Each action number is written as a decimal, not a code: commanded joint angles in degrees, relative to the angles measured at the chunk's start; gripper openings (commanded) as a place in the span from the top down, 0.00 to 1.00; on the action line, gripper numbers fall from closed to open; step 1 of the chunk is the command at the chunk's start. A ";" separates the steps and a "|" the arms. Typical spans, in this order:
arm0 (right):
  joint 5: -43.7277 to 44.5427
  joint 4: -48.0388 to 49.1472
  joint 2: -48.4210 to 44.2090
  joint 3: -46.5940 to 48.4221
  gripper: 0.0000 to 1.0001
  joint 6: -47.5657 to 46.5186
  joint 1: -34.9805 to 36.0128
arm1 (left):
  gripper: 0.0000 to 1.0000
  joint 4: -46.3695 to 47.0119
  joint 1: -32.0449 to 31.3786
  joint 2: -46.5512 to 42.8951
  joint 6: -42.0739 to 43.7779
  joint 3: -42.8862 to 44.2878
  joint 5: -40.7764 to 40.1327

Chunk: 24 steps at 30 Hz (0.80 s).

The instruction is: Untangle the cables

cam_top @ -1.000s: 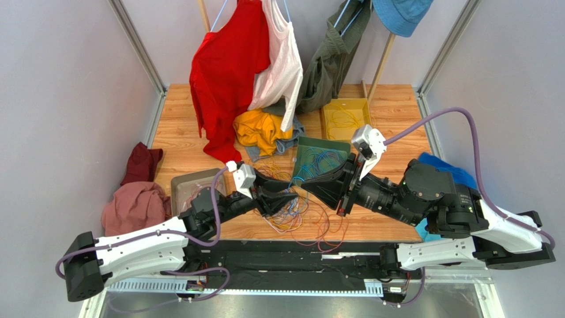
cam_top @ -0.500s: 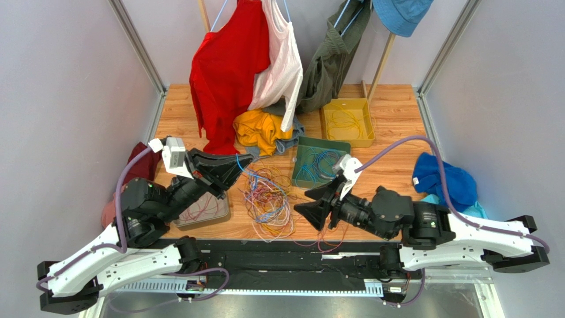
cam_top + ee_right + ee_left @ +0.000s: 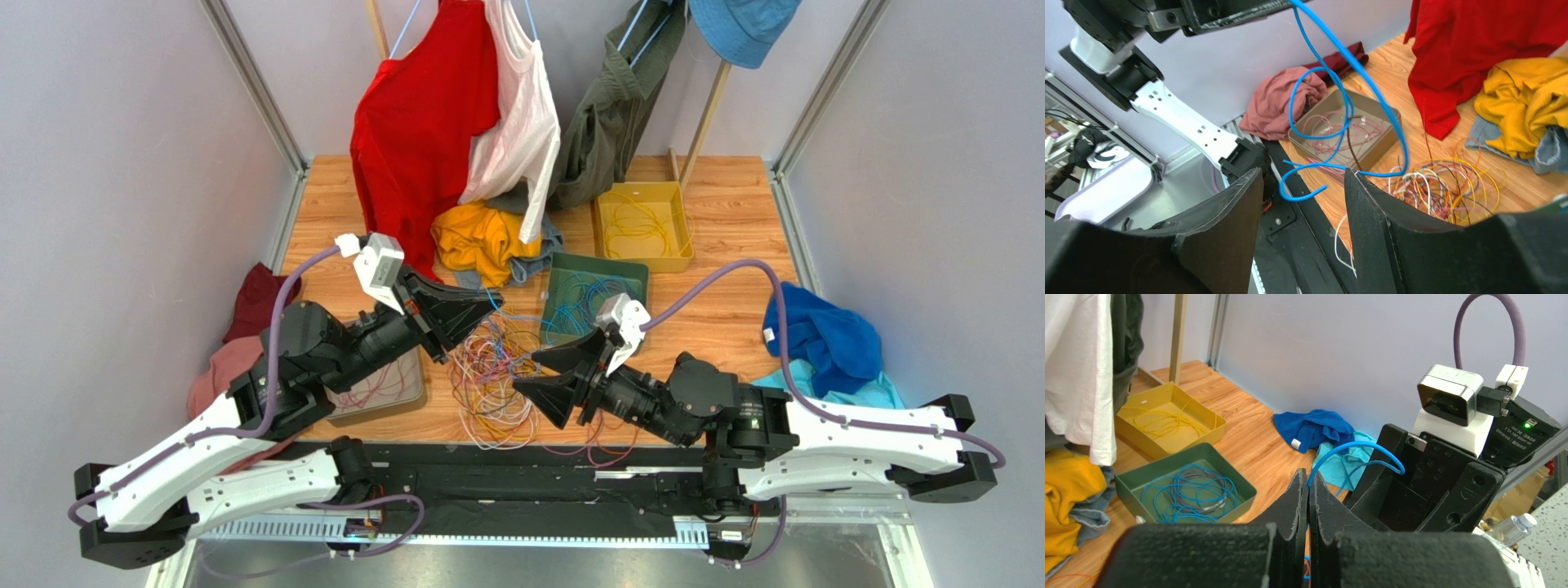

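The cables [image 3: 497,382] lie in a tangled heap of orange, purple, white and red wires on the wooden table between the arms; the heap shows again in the right wrist view [image 3: 1450,184]. My left gripper [image 3: 491,306] [image 3: 1309,475] is shut on one blue cable [image 3: 1355,448], held above the heap's far edge. That blue cable [image 3: 1339,79] loops down in front of my right gripper [image 3: 1303,174], its free end hanging between the open fingers without touching them. The right gripper [image 3: 540,377] hovers open over the heap's right side.
A green tray [image 3: 628,272] holds blue wires, a yellow tray [image 3: 675,196] holds yellow wires, and a tan tray [image 3: 411,395] by the left arm holds pink wires. Clothes hang at the back [image 3: 423,123]. A yellow garment [image 3: 478,243], blue cloth [image 3: 828,337] and pink cloth [image 3: 227,368] lie around.
The grippers met over the heap a second ago. The right gripper opened and drew back low. The left one shut on the blue cable, swung left, then came back toward the middle.
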 commanded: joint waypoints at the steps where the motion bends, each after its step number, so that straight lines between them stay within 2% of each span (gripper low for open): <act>1: -1.31 11.39 -0.67 -0.61 0.45 -2.58 0.44 | 1.00 0.57 -0.36 0.25 -1.63 2.76 1.30; 19: 1.23 12.54 9.35 4.67 0.51 -8.21 -0.26 | 1.00 1.45 -0.36 1.66 -3.39 3.29 3.84; 21: 0.45 12.80 9.97 4.58 0.59 -7.86 -0.87 | 1.00 1.36 -0.36 1.48 -3.39 3.29 3.84; 22: -0.60 13.24 9.97 4.41 0.66 -7.51 -0.96 | 1.00 1.36 -0.36 1.39 -3.30 3.29 3.76; 23: -1.40 13.59 9.88 4.14 0.84 -7.50 -1.05 | 1.00 1.01 -0.36 1.30 -3.04 3.20 3.67; 24: -2.53 14.03 9.36 3.88 0.92 -7.42 -1.05 | 1.00 0.92 -0.36 1.22 -2.95 3.20 3.41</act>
